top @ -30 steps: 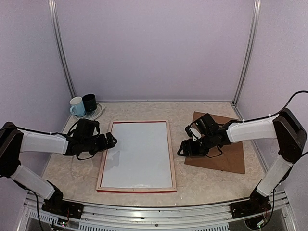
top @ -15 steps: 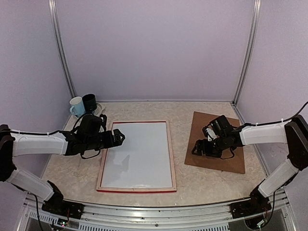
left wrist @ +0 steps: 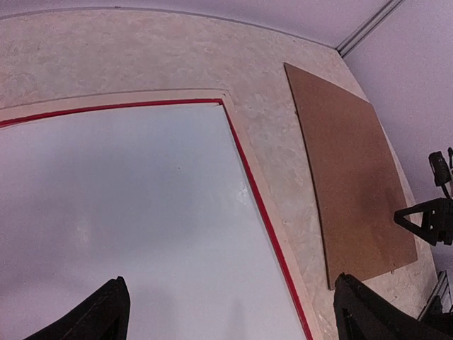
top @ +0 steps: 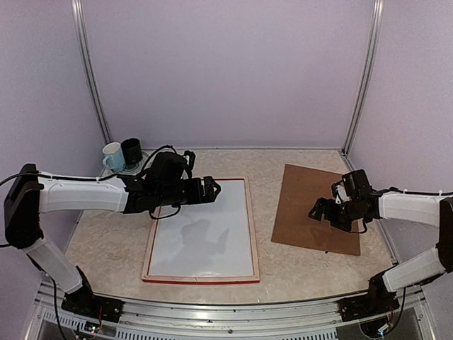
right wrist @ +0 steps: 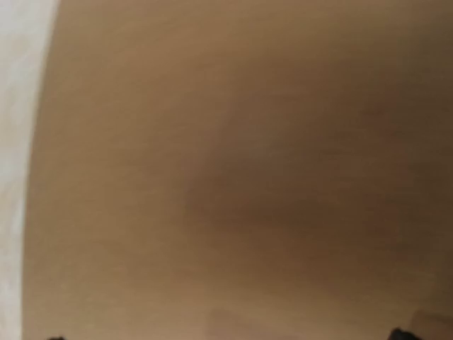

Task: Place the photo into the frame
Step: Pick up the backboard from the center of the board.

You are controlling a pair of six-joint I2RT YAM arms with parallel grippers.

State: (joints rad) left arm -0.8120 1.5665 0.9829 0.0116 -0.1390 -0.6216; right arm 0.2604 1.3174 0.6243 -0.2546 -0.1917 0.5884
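The frame (top: 253, 234) lies flat on the table, its pale wood back edges up and a red line along the inner edge. Inside it lies the photo (top: 205, 241), plain white back up. My left gripper (top: 212, 188) hovers open over the photo's far part. In the left wrist view its black fingers straddle the photo (left wrist: 127, 212) near the frame's right rail (left wrist: 271, 212); nothing is between them. My right gripper (top: 318, 212) is open, low over the brown backing board (top: 301, 191), which fills the right wrist view (right wrist: 233, 177).
A light blue mug (top: 113, 156) and a black mug (top: 132, 151) stand on a plate at the back left. The brown board (left wrist: 354, 170) lies right of the frame, a strip of table between them. Booth walls enclose the table.
My left arm has swung right, from the frame's left rail to above the photo's far part. My right arm has drawn back to the right across the board, its jaws widening.
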